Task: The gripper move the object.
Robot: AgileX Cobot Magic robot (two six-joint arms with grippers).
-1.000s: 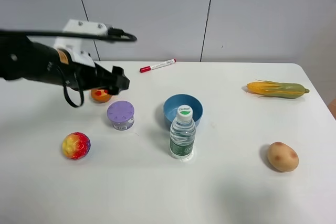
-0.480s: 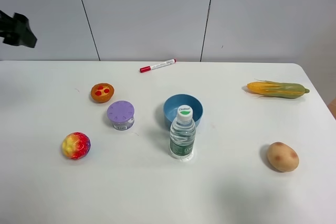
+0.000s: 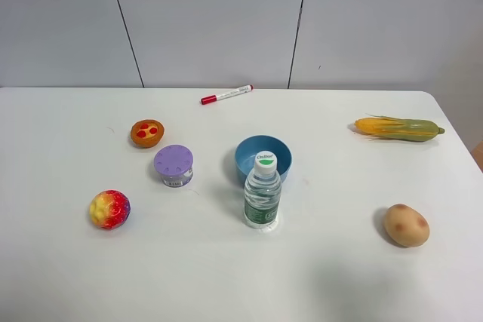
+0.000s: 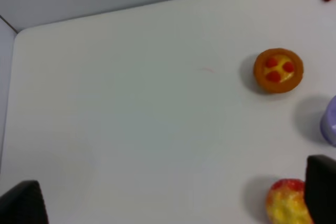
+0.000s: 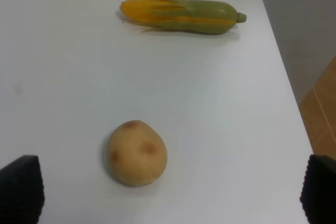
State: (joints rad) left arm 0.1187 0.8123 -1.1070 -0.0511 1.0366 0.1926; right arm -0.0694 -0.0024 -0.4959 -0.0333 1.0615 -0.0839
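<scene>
Jar (image 3: 174, 179) upright on bench (image 3: 75, 277) near orange cup (image 3: 147, 133). I judge it light, rigid, slick: pinch clear wall below lid (image 3: 173, 160). Left tool (image 4: 170, 195) spread wide, empty; right tool (image 5: 170, 190) same.

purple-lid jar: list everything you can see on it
The jar is small and squat: a clear, plastic-looking body under a round lavender lid with dots. The lid is on. It stands upright on the white table, apart from the orange cup and the blue bowl. Nothing grips it.
</scene>
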